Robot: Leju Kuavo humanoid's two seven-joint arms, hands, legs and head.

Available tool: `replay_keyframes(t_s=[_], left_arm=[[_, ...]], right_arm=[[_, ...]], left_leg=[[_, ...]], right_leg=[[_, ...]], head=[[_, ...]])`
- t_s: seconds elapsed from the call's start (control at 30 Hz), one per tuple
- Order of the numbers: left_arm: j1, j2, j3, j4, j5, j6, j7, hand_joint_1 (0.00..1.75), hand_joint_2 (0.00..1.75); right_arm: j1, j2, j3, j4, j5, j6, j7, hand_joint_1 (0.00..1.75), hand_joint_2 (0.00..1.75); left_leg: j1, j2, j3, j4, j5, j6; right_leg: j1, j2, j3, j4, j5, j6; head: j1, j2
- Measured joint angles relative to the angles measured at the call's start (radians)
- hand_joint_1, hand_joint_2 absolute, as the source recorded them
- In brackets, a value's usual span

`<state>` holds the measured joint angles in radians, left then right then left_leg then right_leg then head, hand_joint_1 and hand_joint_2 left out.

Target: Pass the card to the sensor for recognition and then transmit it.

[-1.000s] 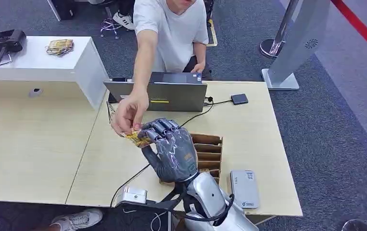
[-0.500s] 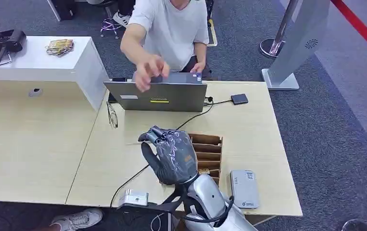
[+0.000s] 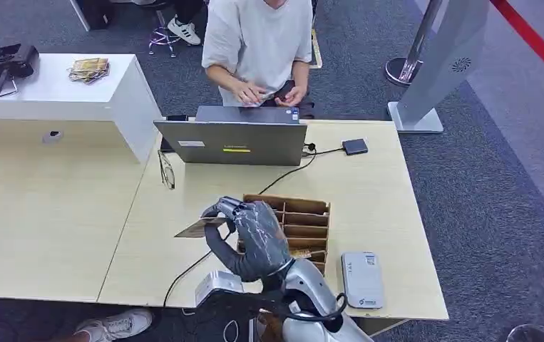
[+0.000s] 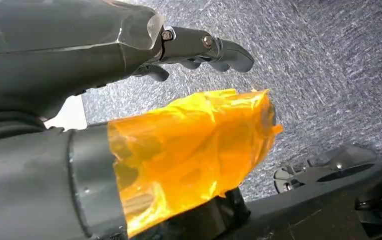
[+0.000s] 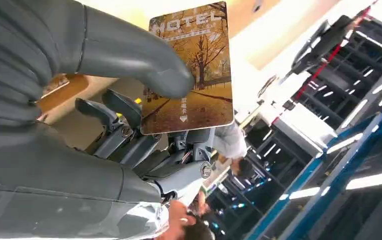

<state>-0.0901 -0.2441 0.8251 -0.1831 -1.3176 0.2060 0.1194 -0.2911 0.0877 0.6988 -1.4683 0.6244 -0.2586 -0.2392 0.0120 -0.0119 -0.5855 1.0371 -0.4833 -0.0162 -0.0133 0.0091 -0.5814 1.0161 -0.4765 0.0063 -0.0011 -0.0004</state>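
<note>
My right hand point(image 3: 254, 239) is raised over the near part of the light wooden table point(image 3: 390, 192) and pinches a card point(image 3: 201, 228) that sticks out level to its left. In the right wrist view the card point(image 5: 194, 75) shows an autumn tree picture and the word HOTEL, clamped under the grey thumb point(image 5: 143, 65). A small silver sensor box point(image 3: 217, 285) with a black cable is fixed to my right arm, just below the hand. My left hand point(image 4: 78, 65) hangs over grey carpet, its thumb wrapped in orange tape point(image 4: 188, 150), fingers apart and holding nothing.
A person in a white shirt point(image 3: 258, 43) sits behind a grey laptop point(image 3: 233, 142), both hands near their lap. A wooden slotted card rack point(image 3: 304, 217) lies right of my hand, a grey device point(image 3: 361, 279) beside it. Glasses point(image 3: 165, 171) and a black box point(image 3: 355, 147) lie farther off.
The person gave the card to my right hand, let go and drew the arm back behind the laptop. My hand has turned with the card and levelled it.
</note>
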Motion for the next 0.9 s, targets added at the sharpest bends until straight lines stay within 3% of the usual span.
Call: replay_keyframes(t_s=[0.17,0.4,0.57,0.9], left_arm=[[0.001,0.000,0.001,0.000,0.003,0.005,-0.006,0.00,0.00],[0.003,0.001,0.006,0.000,0.011,0.014,-0.008,0.00,0.00],[0.004,0.001,0.007,0.000,0.011,0.015,-0.008,0.00,0.00],[0.007,0.001,0.023,0.000,0.028,0.021,-0.022,0.00,0.00]], right_arm=[[0.018,-0.002,-0.032,-0.029,-0.072,0.034,-0.022,1.75,1.75],[0.058,-0.018,-0.086,-0.076,-0.355,0.196,-0.090,1.75,1.75],[0.070,-0.031,-0.108,-0.092,-0.394,0.225,-0.095,1.75,1.75],[0.129,-0.070,-0.195,-0.093,-0.662,0.382,-0.127,1.75,1.75]], left_leg=[[0.000,0.000,0.000,0.000,0.000,0.000],[0.000,0.000,0.000,0.000,0.000,0.000],[0.000,0.000,0.000,0.000,0.000,0.000],[0.000,0.000,0.000,0.000,0.000,0.000]], right_leg=[[0.000,0.000,0.000,0.000,0.000,0.000],[0.000,0.000,0.000,0.000,0.000,0.000],[0.000,0.000,0.000,0.000,0.000,0.000],[0.000,0.000,0.000,0.000,0.000,0.000]], head=[[0.000,0.000],[0.000,0.000],[0.000,0.000],[0.000,0.000]])
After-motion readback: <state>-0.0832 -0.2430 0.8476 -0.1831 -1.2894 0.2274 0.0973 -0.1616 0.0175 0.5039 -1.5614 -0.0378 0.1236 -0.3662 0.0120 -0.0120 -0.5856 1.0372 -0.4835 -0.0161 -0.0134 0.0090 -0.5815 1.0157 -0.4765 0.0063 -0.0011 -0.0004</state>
